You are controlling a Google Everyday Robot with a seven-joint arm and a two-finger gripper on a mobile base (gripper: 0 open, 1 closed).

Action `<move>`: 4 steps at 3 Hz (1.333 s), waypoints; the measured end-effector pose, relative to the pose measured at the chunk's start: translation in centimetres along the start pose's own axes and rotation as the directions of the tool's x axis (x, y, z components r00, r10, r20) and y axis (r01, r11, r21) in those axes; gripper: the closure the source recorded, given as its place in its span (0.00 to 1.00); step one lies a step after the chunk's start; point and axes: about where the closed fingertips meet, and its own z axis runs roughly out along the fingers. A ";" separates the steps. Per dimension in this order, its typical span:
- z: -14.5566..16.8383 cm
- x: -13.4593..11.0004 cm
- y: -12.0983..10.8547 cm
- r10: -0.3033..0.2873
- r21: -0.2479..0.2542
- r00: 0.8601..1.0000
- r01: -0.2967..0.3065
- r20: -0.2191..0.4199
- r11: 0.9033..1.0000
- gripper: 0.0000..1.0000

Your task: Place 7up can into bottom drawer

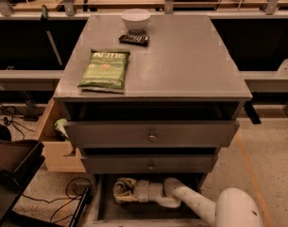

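The bottom drawer [148, 213] is pulled open under the grey cabinet, its flat grey floor showing. My gripper [119, 189] reaches into it from the right on my white arm [190, 202] and sits at the drawer's left part, low over the floor. It is shut on the 7up can [123, 188], seen as a pale round shape between the fingers. The can is partly hidden by the fingers.
Two knobbed drawers [152, 136] stand slightly open above the arm. On the cabinet top lie a green chip bag [105, 69], a white bowl [135, 19] and a dark flat object [134, 39]. A wooden box [54, 150] and cables are at the left.
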 end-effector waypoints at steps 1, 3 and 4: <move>0.2 0.0 0.1 0.001 -0.003 1.000 -0.001 0.002 1.000 0.83; 0.6 -0.1 0.4 0.003 -0.009 1.000 -0.003 0.005 1.000 0.36; 0.8 -0.2 0.5 0.004 -0.013 1.000 -0.004 0.007 1.000 0.12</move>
